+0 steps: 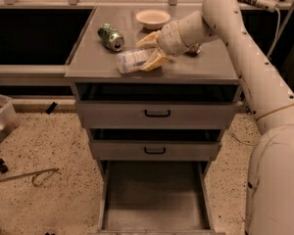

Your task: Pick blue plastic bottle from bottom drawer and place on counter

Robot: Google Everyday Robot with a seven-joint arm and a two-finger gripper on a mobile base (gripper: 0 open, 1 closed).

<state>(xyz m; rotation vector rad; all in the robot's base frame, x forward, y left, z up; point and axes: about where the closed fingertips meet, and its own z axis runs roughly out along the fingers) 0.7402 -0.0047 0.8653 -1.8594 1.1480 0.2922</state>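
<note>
The blue plastic bottle [130,61] lies on its side on the counter [206,67], near its front middle. My gripper [142,57] reaches in from the right, low over the counter. Its fingers [148,39] are spread, one behind and one in front of the bottle's right end; the front one touches it. The gripper looks open. The bottom drawer [154,199] is pulled out below and its grey floor is bare.
A green soda can [111,36] lies on the counter's left part, and a pale bowl [153,18] stands at the back. The two upper drawers [157,114] with black handles are slightly open. My arm [264,82] spans the right side. A clear bin [0,119] sits on the floor at left.
</note>
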